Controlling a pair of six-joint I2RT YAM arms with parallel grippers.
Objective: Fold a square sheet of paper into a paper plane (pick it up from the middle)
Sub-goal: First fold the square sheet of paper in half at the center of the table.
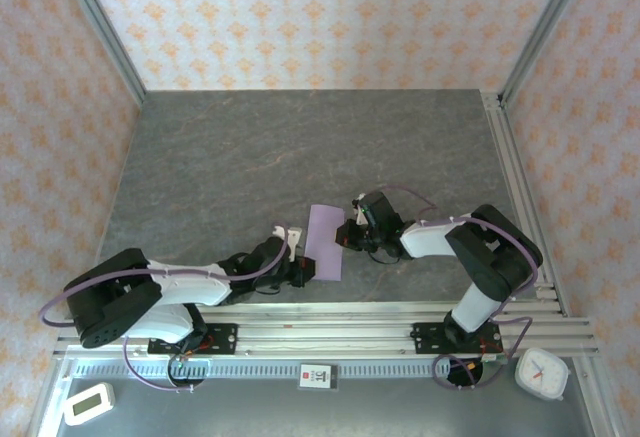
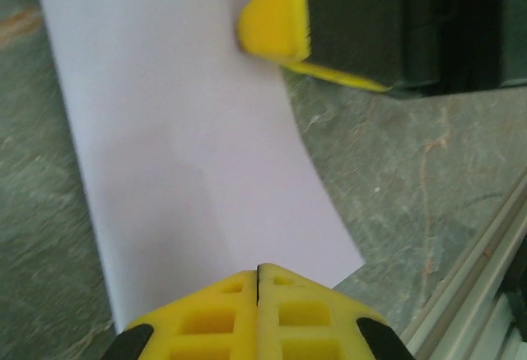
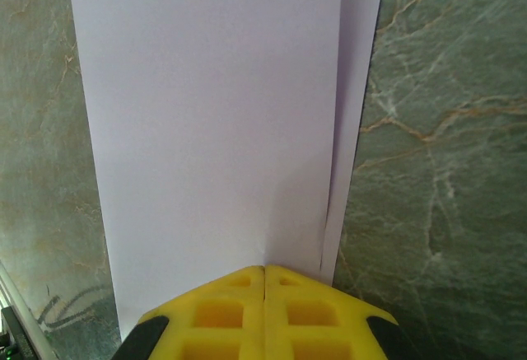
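**Left tool [image 2: 258, 271] and right tool [image 3: 263, 269], both closed, meet a folded sheet of paper [image 1: 325, 242] on the worktop [image 1: 300, 147].**

The left tool's yellow fingers are pressed together, with their tip at the paper's left edge toward its near end. The right tool, also clamped tight, sits at the opposite edge. There the two lilac layers lie slightly offset. Whether either tool pinches the paper cannot be told. The sheet lies flat between the arms, near the metal rail [image 1: 350, 322].
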